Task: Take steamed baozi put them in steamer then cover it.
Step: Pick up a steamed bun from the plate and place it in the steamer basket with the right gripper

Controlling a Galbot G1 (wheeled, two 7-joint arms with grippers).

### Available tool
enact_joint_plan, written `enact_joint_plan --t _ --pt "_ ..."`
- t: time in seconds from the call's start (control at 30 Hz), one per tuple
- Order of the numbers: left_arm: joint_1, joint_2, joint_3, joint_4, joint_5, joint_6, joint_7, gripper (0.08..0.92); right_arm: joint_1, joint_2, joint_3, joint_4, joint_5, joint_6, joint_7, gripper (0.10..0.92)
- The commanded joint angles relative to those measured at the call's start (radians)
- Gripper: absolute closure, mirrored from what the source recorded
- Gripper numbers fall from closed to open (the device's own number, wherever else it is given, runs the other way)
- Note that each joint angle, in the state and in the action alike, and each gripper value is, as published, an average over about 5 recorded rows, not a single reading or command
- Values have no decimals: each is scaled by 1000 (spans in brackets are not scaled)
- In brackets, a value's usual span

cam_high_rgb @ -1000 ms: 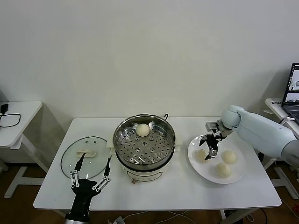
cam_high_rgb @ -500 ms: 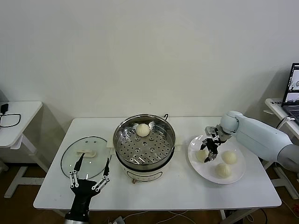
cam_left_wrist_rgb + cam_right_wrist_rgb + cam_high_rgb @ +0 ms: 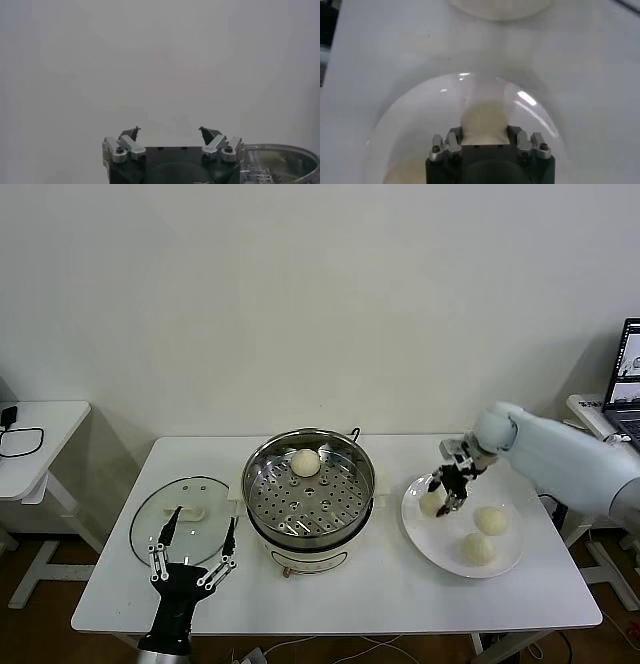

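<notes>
Change since earlier: right gripper (image 3: 441,496) has closed its jaws, which stood spread over the plate a second ago, and now pinches one bun and sits a little higher over the plate.
Right gripper: jaws drawn in on both sides of a steamed baozi (image 3: 432,503); in the right wrist view (image 3: 485,142) the bun (image 3: 484,123) fills the gap between the jaws.
Held bun: at the plate's near-steamer side; whether it rests on the plate or has just left it, cannot tell.
Plate (image 3: 509,558): white, on the tabletop (image 3: 400,584) beneath the right jaws; two more buns (image 3: 491,520) (image 3: 478,548) lie on it beyond the jaws, away from the steamer.
Steamer (image 3: 310,489): well apart from the right jaws, between the two grippers; one bun (image 3: 304,463) lies at the far side of its perforated floor.
Left gripper (image 3: 192,551): jaws spread wide, holding nothing, parked at the near tabletop edge.
Glass lid (image 3: 185,512): flat on the tabletop just beyond the left jaws.
</notes>
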Motion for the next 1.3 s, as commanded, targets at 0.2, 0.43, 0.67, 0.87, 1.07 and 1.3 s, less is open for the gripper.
enact_joint_plan --t 0.2,0.43,0.67,0.87,1.07,1.3 --pt "-6 10 14 -6 -1 1 -4 177 470 177 -250 180 275 -80 -103 397" --pt "-16 14 16 -5 -6 7 -6 177 430 331 -266 207 418 -185 -5 397" --pt "-24 7 21 -1 -8 12 -7 177 341 523 -269 106 438 -237 73 406" --pt "-22 9 16 0 -12 7 -10 177 270 647 -287 -15 428 -244 104 414" --pt "-19 11 12 -1 -17 5 -11 177 214 711 -298 -98 419 -242 123 414" --pt "-21 10 11 -1 -18 5 -13 177 168 734 -299 -142 406 -240 134 414"
